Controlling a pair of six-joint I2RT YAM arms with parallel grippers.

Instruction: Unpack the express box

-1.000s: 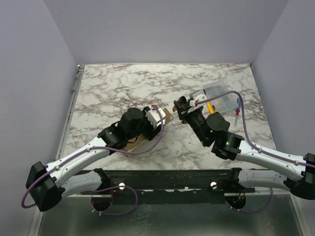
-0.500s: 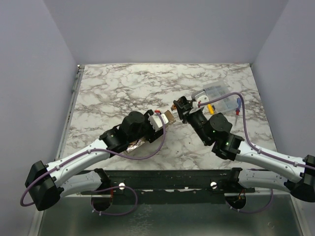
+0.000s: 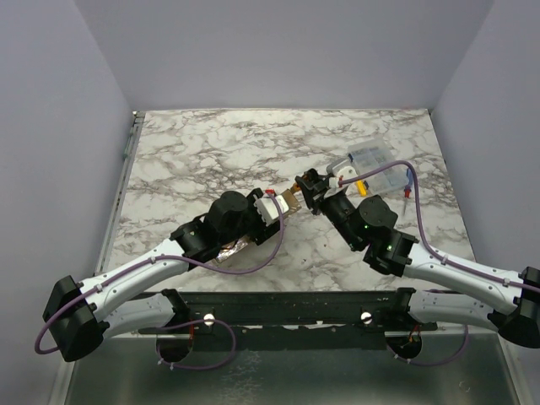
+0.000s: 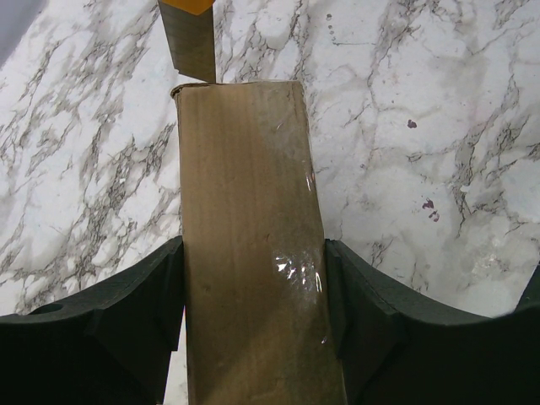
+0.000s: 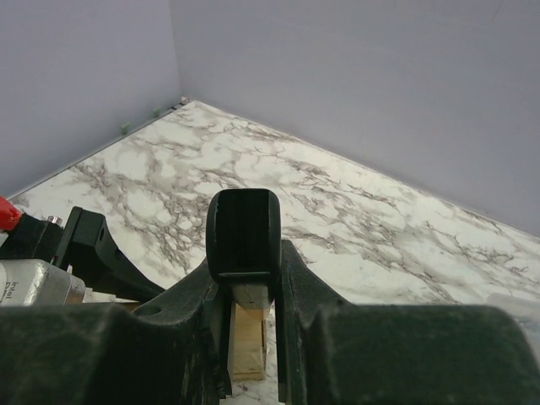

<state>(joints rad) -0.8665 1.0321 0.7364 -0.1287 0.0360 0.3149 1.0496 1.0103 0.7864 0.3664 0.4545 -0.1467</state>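
I see my left gripper [image 4: 253,291] clamped on the flat brown cardboard express box [image 4: 245,169], right gripper [image 5: 246,325] closed on a black-topped cutter [image 5: 244,228], grey blade [image 4: 192,55] meeting the box's far end

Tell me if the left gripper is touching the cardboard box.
Touching. In the left wrist view, both fingers of the left gripper press flat against opposite sides of the cardboard box, with no gap on either side.

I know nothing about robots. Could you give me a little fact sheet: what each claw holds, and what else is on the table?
Left claw: grips the express box by its sides
Right claw: shut on a cutter
Cutter tip: at the box's far end
Also on table: clear plastic case, right side
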